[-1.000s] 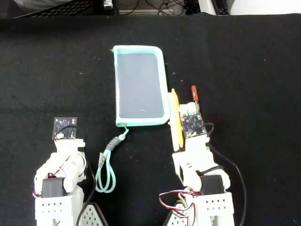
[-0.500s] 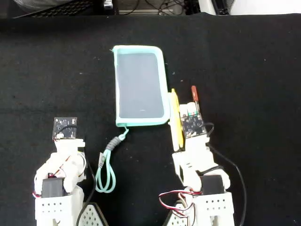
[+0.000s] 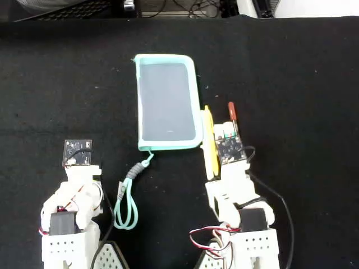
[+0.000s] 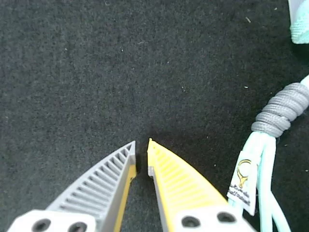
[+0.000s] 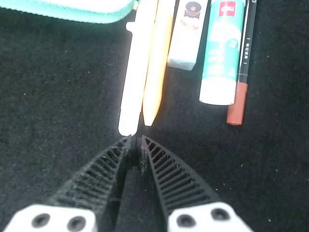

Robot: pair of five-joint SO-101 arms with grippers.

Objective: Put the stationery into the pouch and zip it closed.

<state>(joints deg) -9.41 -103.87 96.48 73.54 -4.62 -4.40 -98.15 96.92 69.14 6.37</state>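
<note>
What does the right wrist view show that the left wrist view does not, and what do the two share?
Right wrist view: white pen, orange pen, eraser, glue stick and red-tipped pencil lying side by side beyond the right tool. Left wrist view: the grey-wrapped teal strap and its tag, beside the left tool. Shared: an edge of the teal pouch, the black cloth, a shut tool.

A teal-edged pouch [image 3: 166, 101] lies flat on the black bench [image 3: 297, 84]. Its looped strap [image 3: 127, 202] trails between the left arm [image 3: 76, 185] and the right arm [image 3: 235, 179]. A yellow pen [image 3: 210, 140] lies just beside the pouch, with a red-tipped pencil [image 3: 231, 110] near it.
</note>
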